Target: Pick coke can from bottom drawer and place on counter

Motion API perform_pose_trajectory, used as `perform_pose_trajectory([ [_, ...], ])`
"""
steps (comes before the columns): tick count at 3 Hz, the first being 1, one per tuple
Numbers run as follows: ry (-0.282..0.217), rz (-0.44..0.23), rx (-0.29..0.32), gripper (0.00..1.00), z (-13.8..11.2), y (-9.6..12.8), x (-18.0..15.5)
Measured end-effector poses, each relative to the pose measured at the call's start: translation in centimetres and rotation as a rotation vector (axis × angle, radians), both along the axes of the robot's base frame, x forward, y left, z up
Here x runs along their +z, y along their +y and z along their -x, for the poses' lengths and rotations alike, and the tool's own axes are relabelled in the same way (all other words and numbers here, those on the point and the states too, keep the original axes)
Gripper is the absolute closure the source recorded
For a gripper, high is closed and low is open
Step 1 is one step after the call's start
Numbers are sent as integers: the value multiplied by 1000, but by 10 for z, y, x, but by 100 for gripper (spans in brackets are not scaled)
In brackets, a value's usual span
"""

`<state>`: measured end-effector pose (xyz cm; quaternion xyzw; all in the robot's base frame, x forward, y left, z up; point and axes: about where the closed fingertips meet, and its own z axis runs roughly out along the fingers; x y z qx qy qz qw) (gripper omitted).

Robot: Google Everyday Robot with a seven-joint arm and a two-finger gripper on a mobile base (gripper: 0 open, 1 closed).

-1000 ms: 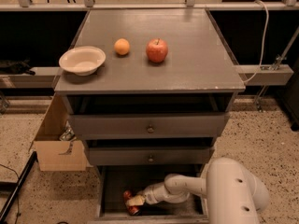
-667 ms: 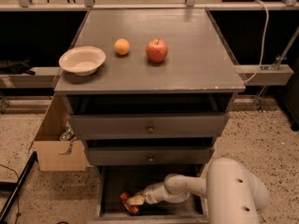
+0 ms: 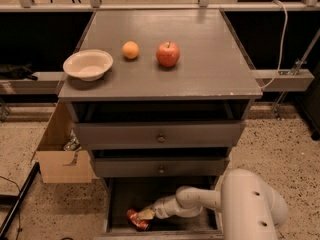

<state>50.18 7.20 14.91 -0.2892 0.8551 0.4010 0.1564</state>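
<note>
The coke can is a small red can lying on its side at the front left of the open bottom drawer, which has a dark interior. My gripper reaches into the drawer from the right on the white arm and its tip is against the can's right side. The counter is the grey top of the cabinet, well above the gripper.
On the counter stand a white bowl, an orange and a red apple. The two upper drawers are slightly open above the arm. A cardboard box stands left of the cabinet. My white base is at the lower right.
The gripper and the can have stayed in almost the same place inside the bottom drawer. Nothing on the counter has moved.
</note>
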Motion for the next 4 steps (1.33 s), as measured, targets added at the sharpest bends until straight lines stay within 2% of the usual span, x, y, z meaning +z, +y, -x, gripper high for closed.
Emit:
perform_pose_trajectory([
  [1, 0, 0, 0, 100, 0, 0, 0],
  [2, 0, 0, 0, 82, 0, 0, 0],
  [4, 0, 0, 0, 35, 0, 0, 0],
])
